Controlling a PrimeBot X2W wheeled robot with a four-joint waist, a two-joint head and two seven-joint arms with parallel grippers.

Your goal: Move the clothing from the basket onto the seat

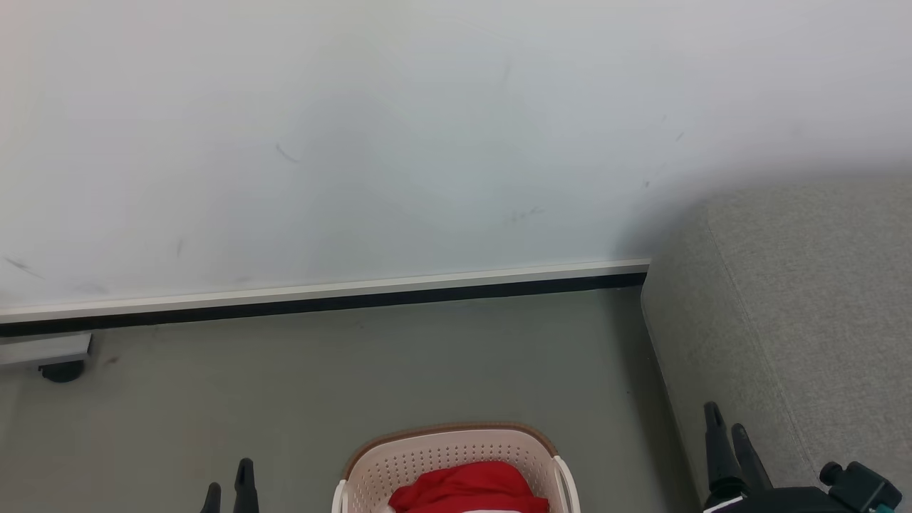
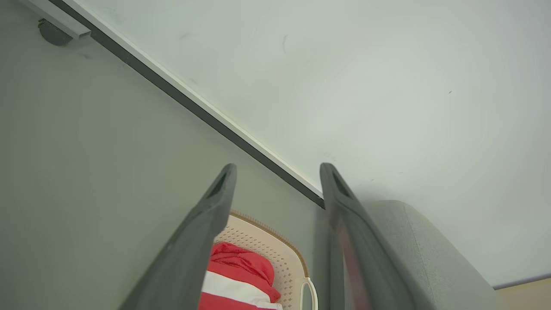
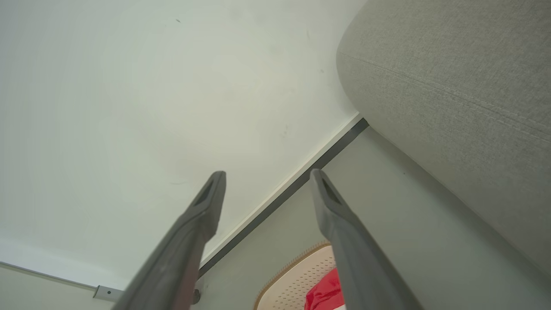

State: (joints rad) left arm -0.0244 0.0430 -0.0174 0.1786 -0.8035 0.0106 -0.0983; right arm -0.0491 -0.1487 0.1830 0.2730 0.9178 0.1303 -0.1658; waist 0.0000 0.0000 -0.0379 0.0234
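The left gripper (image 1: 229,486) hangs over the floor (image 1: 356,370) with its jaws parted, left of the basket (image 1: 449,432). The clothing (image 1: 467,488) lies bunched inside the basket, between the two grippers and touching neither. The right gripper (image 1: 724,420), jaws also apart, hovers at the edge of the seat (image 1: 798,299) nearest the basket.
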